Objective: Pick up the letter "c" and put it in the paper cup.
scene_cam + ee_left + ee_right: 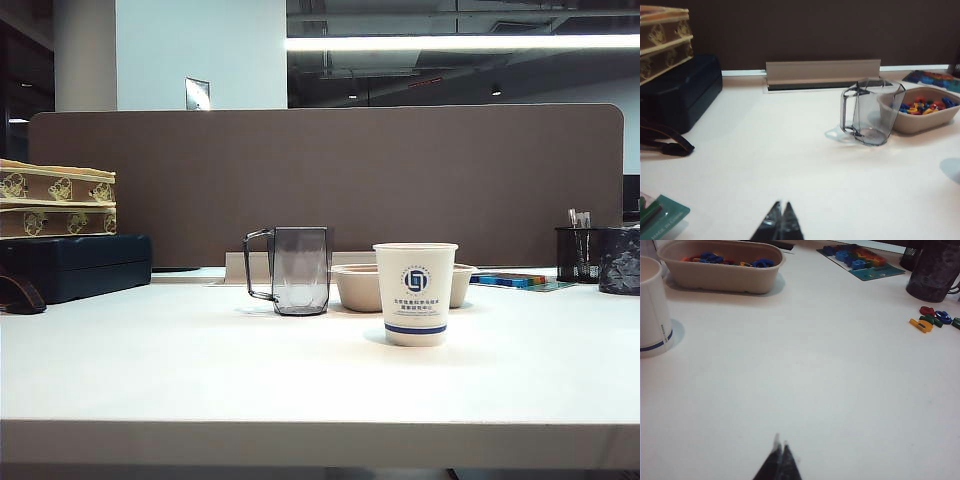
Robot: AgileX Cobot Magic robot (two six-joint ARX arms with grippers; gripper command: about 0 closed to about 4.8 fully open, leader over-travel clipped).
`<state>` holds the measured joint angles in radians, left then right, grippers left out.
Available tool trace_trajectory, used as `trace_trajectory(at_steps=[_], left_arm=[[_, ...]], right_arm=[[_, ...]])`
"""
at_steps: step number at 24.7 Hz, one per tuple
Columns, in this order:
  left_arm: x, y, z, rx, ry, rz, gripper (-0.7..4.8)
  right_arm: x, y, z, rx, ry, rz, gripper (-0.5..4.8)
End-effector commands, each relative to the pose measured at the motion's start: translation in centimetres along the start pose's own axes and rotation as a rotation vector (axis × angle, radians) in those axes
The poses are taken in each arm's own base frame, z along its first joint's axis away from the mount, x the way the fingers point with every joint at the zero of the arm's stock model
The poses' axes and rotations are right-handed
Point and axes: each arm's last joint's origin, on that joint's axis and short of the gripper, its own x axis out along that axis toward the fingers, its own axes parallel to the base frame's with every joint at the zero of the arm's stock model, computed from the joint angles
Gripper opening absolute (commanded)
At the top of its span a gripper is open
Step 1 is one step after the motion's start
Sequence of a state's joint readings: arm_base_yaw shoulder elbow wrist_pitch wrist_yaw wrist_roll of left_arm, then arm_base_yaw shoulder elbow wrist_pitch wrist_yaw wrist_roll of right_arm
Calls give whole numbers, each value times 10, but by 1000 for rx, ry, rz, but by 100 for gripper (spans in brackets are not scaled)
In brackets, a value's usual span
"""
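Letter "c", the tiny orange-red open-ring piece, cannot be picked out with certainty: the likeliest candidate is a small red rounded piece (926,310) in the loose cluster of coloured plastic letters (935,320) lying on the white table (200,370) well to the side of the white paper cup with the round blue logo and blue base band (415,293), but its open side is too small to read. More letters fill the low beige oval bowl (357,288) just behind the paper cup, so the piece could equally lie there.

Beside the bowl, on its far side from the cluster, stands the clear grey handled mug (298,270), which is not the target vessel.

Neither arm shows in the exterior view. The left gripper (780,216) hangs over bare table, well short of the mug, its dark fingertips pressed together on nothing. The right gripper (780,455) is likewise closed and empty, over open table between the paper cup and the cluster.

The step in hand looks like the approach, with nothing yet grasped. The right arm seems better placed. It should open its jaws first, come close enough to confirm the shape, descend straight down beside the neighbouring letters without scattering them, and pinch across the ring's thick wall.
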<state>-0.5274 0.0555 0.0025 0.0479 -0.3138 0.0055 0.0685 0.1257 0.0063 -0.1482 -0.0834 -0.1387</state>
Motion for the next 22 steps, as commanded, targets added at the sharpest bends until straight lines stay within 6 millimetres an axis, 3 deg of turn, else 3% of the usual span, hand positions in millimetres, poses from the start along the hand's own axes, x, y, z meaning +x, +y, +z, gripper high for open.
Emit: trace_trajectory(at_steps=[1, 22], left_arm=[[-1, 0, 3, -11, -30, -6, -5], [0, 21, 3, -1, -33, 109, -5]], right_arm=[[1, 0, -1, 5, -4, 4, -1], [1, 0, -1, 5, -4, 4, -1]])
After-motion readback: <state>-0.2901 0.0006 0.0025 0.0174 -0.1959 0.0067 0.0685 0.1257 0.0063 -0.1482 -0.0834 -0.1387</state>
